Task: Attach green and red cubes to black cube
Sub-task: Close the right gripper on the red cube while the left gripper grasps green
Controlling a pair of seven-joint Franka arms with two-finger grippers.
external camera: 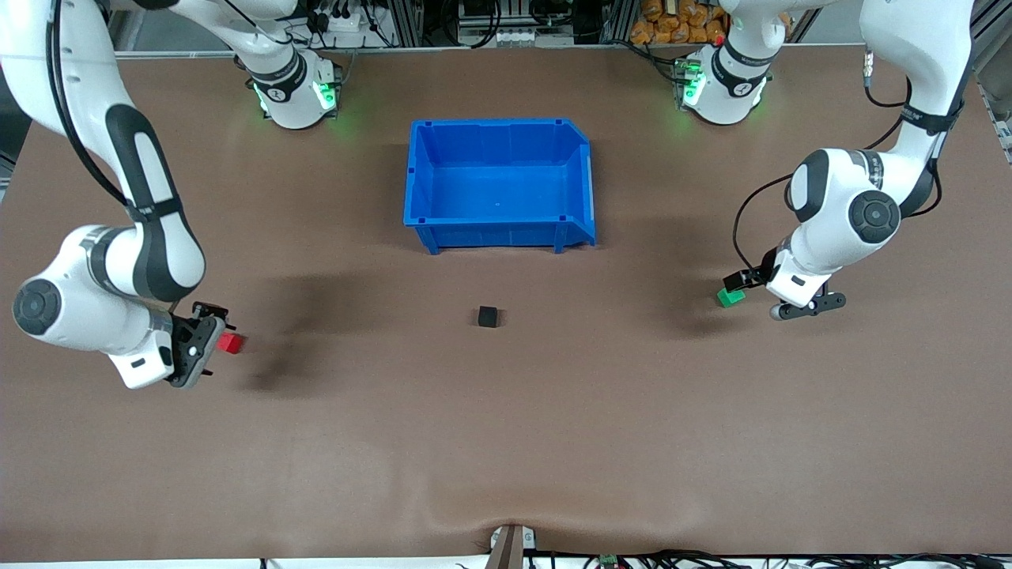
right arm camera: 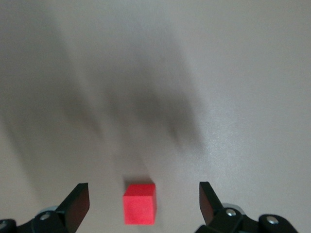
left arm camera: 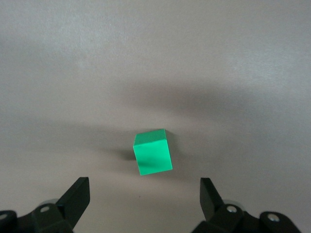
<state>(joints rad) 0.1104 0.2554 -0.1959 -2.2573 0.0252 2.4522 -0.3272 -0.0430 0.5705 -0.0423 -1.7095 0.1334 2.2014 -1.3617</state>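
Black cube [external camera: 488, 317] sits alone on the brown table [external camera: 506, 442], about mid-bench, nearer the front camera than the blue bin [external camera: 498, 183]; nothing touches it.

Green cube [external camera: 730, 297] lies on the table toward the left arm's end, well apart from the black cube. Left gripper [external camera: 747, 291] hangs just over it. In the left wrist view the green cube [left arm camera: 153, 152] rests on the table surface between and ahead of the two dark fingertips [left arm camera: 77, 196], which stand wide apart, a clear gap on each side, no contact (cube turned a bit askew to the finger line). Left gripper [left arm camera: 145, 199] holds nothing.

Red cube [external camera: 232, 342] lies toward the right arm's end of the bench, slightly nearer the front camera than the black cube, well apart from it. Right gripper [external camera: 212, 336] is low over it, close beside the cube in the front view. Right wrist view: red cube [right arm camera: 140, 203] on the table between the fingertips [right arm camera: 78, 198], fingers spread wide, bare table on either side, not touching (sits a little closer to one finger than the other). Right gripper [right arm camera: 144, 200] is also empty.

Blue bin stands toward the robots' edge of the bench, roughly midway between the two bases.
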